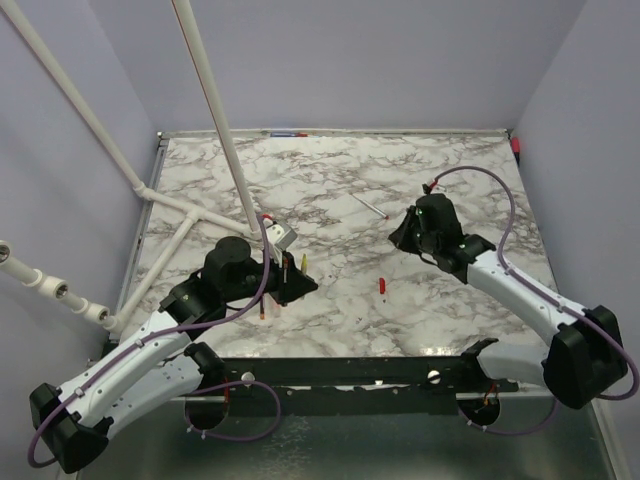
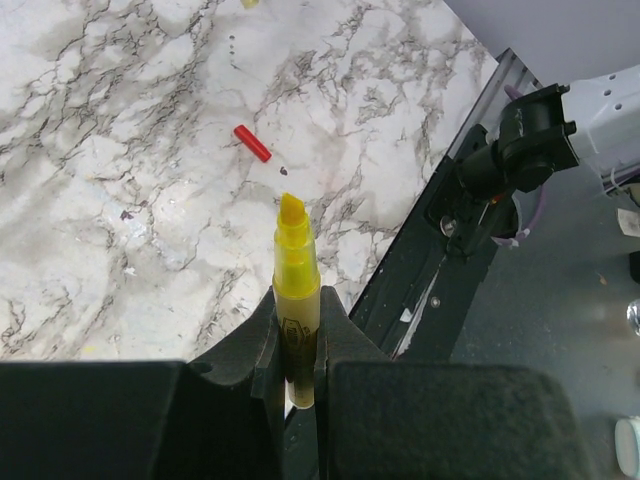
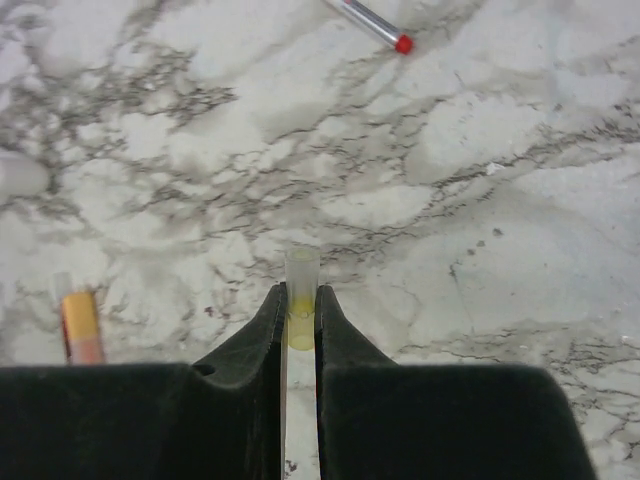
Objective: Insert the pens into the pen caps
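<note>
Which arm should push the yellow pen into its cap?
Left, probably: the left gripper is shut on the yellow pen, its tip poking out free. The right gripper only pinches the cap, so it could hold that steady.

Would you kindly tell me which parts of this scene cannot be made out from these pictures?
Right wrist view: grey pen, cut off by the top edge.
Top view: the cap held by the right claw, hidden under that arm's wrist.
</note>
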